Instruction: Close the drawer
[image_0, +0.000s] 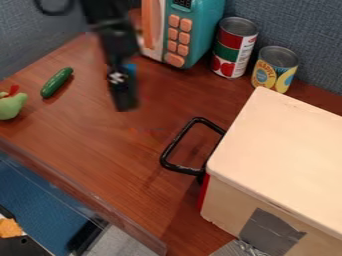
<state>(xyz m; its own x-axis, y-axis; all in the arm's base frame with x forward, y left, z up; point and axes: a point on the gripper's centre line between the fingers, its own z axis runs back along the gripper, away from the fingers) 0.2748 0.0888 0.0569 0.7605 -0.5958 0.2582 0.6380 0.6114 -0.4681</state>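
the black gripper (125, 106) hangs over the wooden surface (100, 150); whether it is open or closed, one cannot tell. the drawer's black handle (177, 140) lies toward its half past four, the long outer bar running one to seven. the red drawer front (203, 193) edges the cream box (284, 145); closing probably needs a push toward four.

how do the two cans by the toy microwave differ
The left can is taller; the right can is shorter. The left can's label is mostly red, green and white, the right can's mainly yellow with blue. Both stand upright.
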